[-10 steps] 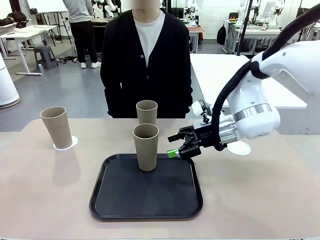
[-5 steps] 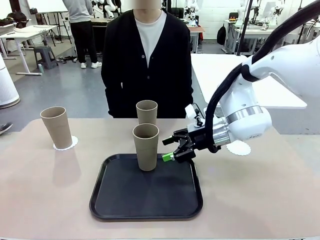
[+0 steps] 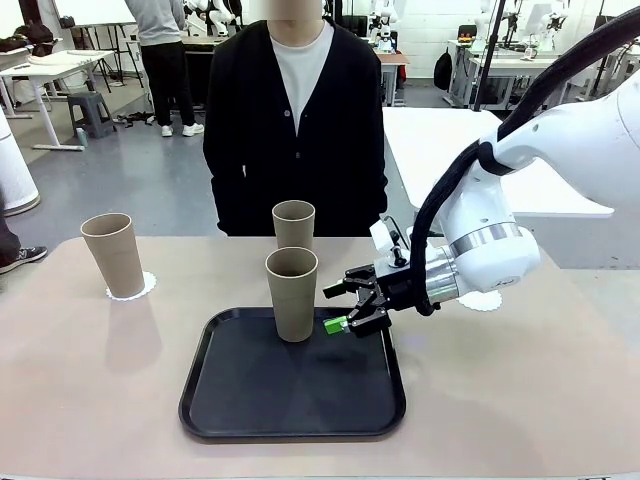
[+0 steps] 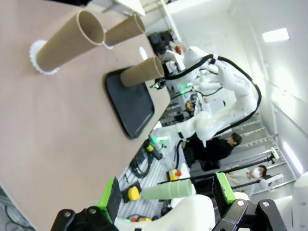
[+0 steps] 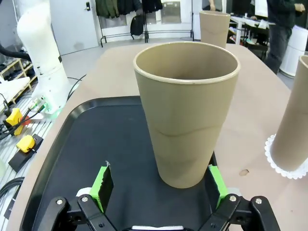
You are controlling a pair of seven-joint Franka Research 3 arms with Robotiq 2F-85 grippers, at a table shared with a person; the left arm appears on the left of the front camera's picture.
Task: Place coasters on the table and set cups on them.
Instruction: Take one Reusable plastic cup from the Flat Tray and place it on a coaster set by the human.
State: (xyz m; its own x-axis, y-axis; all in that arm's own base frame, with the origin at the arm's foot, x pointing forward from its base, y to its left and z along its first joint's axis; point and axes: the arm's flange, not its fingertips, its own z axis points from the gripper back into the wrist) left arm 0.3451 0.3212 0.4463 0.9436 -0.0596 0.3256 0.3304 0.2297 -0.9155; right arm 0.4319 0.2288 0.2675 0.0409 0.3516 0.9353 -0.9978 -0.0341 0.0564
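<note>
On the black tray, front view: cup on the tray (image 3: 292,293) stands upright at the tray's 12 o'clock edge; the right gripper (image 3: 337,308) is just beside it at its 3 o'clock, jaws spread, nothing held.
Tray: the black tray (image 3: 292,400) lies at the middle of the table (image 3: 90,390).
Other cups: the left cup (image 3: 112,254) stands on a coaster (image 3: 146,286) at 9 o'clock of the tray; the far cup (image 3: 293,223) stands at 12 o'clock, near the person (image 3: 293,120); what is under its base I cannot tell.
Free coaster: the empty coaster (image 3: 486,300) lies at 3 o'clock, partly behind the right arm.

Left wrist view, jaws: the left gripper (image 4: 168,195) is wide open and empty, well apart from the cups; the tray and three cups show far off.

Right wrist view, jaws: green pads (image 5: 102,186) stand on both sides of the cup's base, near it but apart from the wall.
Cup: it looks empty, light and thin-walled, with a matte surface, so probably not slippery.
Handling judgement: a hard squeeze may dent it; it tapers, so a low grip could let it slip upward out of the pads.
Where to hold: around the middle of the wall, pads flat, gentle force.
</note>
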